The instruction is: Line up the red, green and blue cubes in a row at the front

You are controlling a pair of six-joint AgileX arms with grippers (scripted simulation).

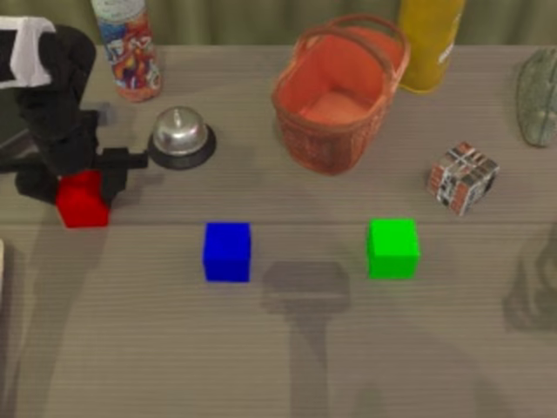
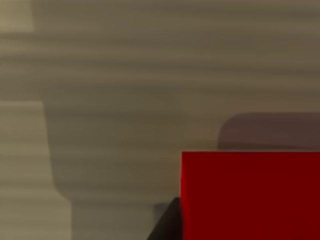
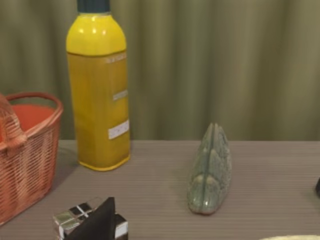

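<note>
Red cube [image 1: 83, 201] sits at the far left of the bench [image 1: 287, 366], with the left pincer [image 1: 80, 178] of the AgileX arm down over it; black fingers [image 1: 119, 171] flank the cube's upper part, and the pincer seems clenched on it, though from above the contact itself is partly hidden by the arm. In the left wrist view the red cube [image 2: 250, 195] fills the near corner with a sliver of dark finger [image 2: 167, 222] pressed against its side, and striped bench surface [image 2: 125, 100] lies beyond. Blue cube [image 1: 227, 252] rests flat near the middle of the bench, well apart from the red one, and the green cube [image 1: 392, 248] rests farther right at about the same depth as the blue. Behind the blue cube stands a silver call bell [image 1: 181, 138], just beside the left pincer. An orange wicker basket [image 1: 335, 96] sits at the back centre, a yellow bottle [image 1: 429, 43] behind it to the right, a printed can [image 1: 127, 48] at the back left, and a grey-green stone-like object [image 1: 538, 96] at the right edge. A patterned puzzle cube [image 1: 462, 178] lies behind and to the right of the green cube. The right pincer shows only as a dark tip [image 3: 97, 222] in its own wrist view, so I cannot tell its state.
</note>
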